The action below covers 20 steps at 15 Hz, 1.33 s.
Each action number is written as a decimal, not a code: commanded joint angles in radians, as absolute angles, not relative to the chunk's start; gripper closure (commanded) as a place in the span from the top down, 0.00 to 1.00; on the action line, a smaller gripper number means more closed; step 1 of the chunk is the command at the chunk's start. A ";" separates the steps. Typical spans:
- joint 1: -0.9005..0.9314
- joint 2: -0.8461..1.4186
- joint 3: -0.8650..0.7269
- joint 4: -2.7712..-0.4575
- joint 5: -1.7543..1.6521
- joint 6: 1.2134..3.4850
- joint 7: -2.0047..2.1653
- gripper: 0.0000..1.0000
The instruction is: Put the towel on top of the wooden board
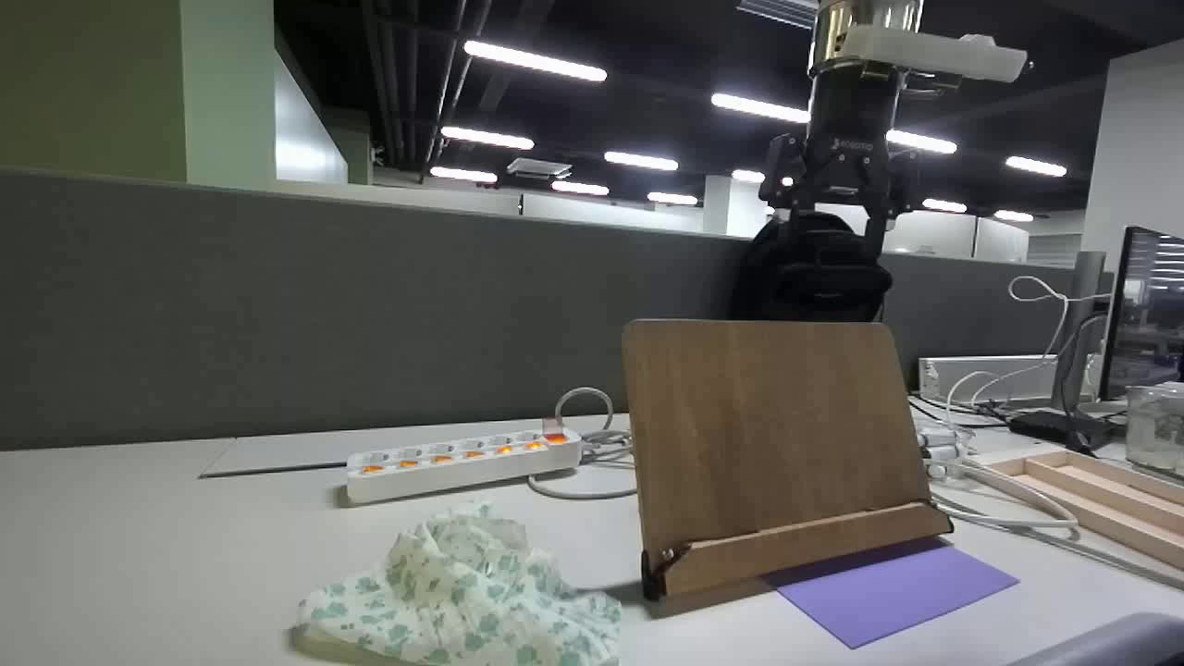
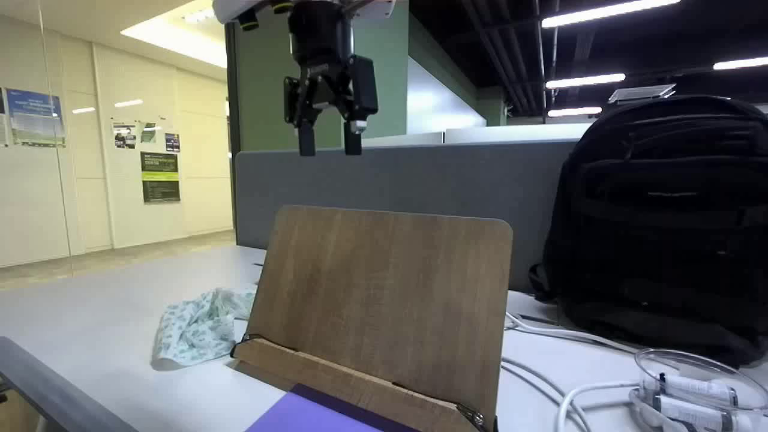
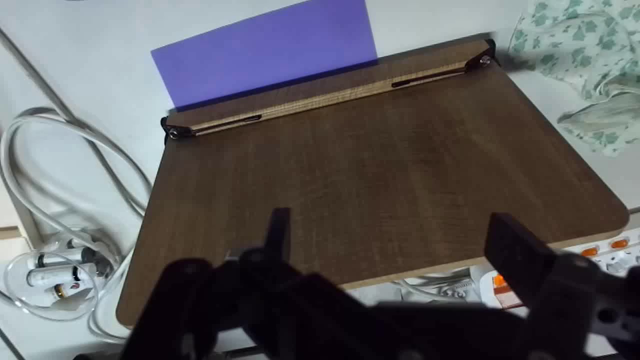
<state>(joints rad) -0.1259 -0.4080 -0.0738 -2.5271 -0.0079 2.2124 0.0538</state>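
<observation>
The jaws are hanging above the wooden board (image 1: 777, 425) in both exterior views, pointing downward, standing wide apart and gripping nothing. The board is leaning back on the bench (image 1: 139, 564), with a ledge (image 1: 809, 548) running along its lower edge. Clock positions are being read from the board's centre. In the wrist view, the towel (image 3: 575, 50) is lying crumpled on the bench at two o'clock, just beside the board's corner and showing a green leaf-like print; a purple sheet (image 3: 265, 55) is bordering the ledge at eleven o'clock; small vials (image 3: 60, 274) are lying between eight and nine o'clock. In an exterior view, a white power strip (image 1: 462, 476) is resting at nine o'clock, its switches (image 1: 504, 450) glowing orange. In an exterior view, a black backpack (image 2: 660, 240) is standing at two o'clock.
</observation>
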 commanded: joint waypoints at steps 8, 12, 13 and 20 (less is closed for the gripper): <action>-0.122 -0.408 -0.077 -2.526 -0.010 2.210 0.055 1.00; -0.087 -0.392 -0.032 -2.569 -0.041 2.218 0.036 1.00; -0.067 -0.389 -0.014 -2.590 -0.050 2.226 0.023 1.00; 0.119 -0.326 0.186 -2.751 -0.101 2.442 0.048 1.00</action>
<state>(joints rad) 0.0601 -0.3480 0.1177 -2.6931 -0.0647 2.3330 0.0017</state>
